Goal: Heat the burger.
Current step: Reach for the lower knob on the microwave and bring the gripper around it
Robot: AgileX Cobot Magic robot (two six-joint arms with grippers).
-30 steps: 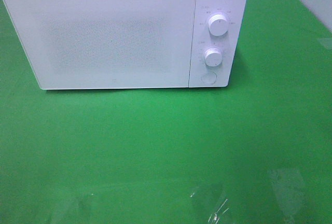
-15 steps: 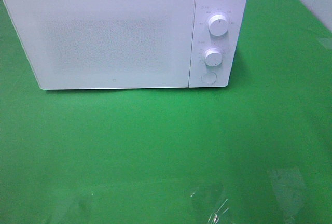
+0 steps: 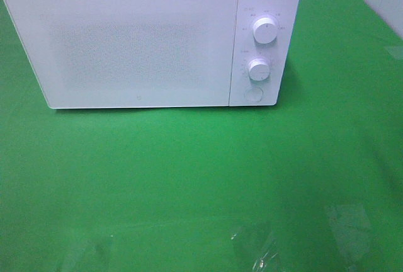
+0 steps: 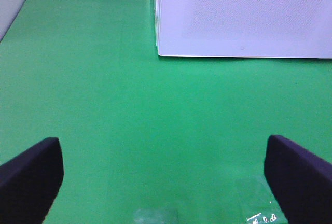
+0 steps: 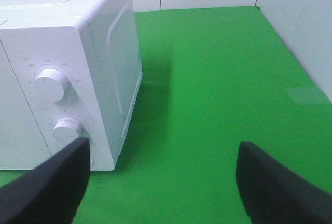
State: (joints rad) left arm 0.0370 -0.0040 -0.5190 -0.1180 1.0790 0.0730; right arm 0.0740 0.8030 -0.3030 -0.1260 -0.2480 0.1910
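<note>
1. Sitting at the far left of the green cloth, the white microwave has its door closed; where the burger is, I cannot tell.
2. Left wrist: left gripper spread wide, empty, facing the door.
3. Right wrist: right gripper spread wide, empty, near the two knobs.

Faint print around the microwave's upper dial and lower dial, perhaps characters, cannot be read.
</note>
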